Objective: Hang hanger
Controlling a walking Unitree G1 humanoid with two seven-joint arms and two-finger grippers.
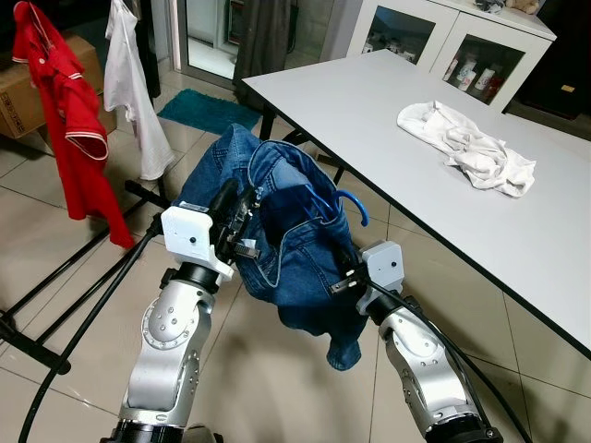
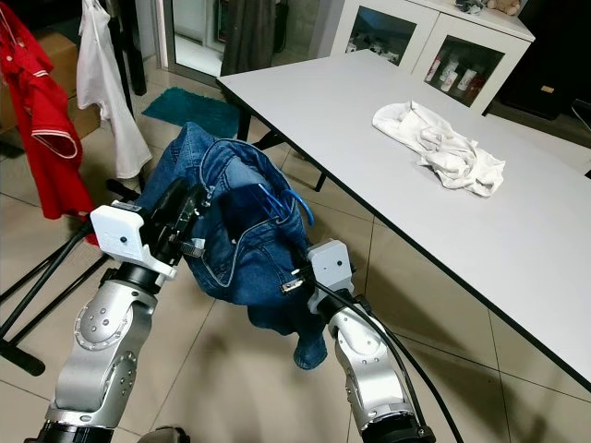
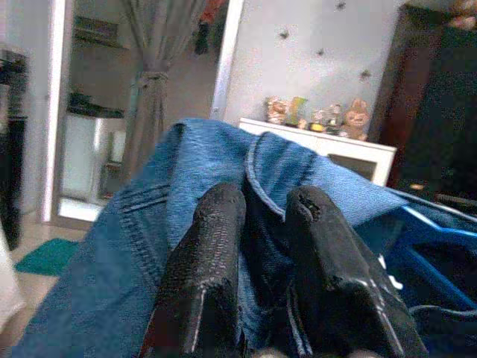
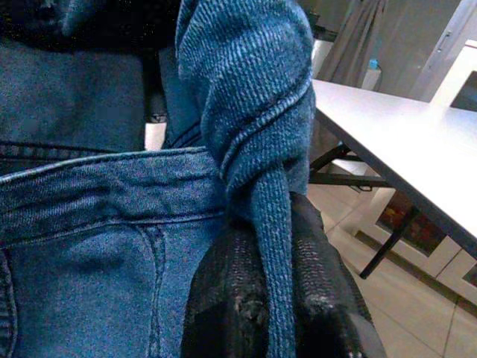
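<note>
Blue denim jeans (image 1: 297, 254) are draped over a blue plastic hanger (image 1: 355, 204), whose hook sticks out to the right of the cloth. I hold the bundle in front of me above the tiled floor. My left gripper (image 1: 240, 210) is shut on the jeans' waistband on the left side; in the left wrist view its fingers (image 3: 212, 246) pinch a denim fold. At the lower right side, my right gripper (image 1: 343, 277) is shut on a twisted strip of denim (image 4: 257, 142). Most of the hanger is hidden inside the jeans.
A black drying rack (image 1: 83, 277) stands to my left with a red shirt (image 1: 69, 120) and a white shirt (image 1: 129, 83) hanging on it. To the right runs a white table (image 1: 369, 111) carrying a crumpled white cloth (image 1: 466, 148). A white cabinet (image 1: 462, 46) stands behind.
</note>
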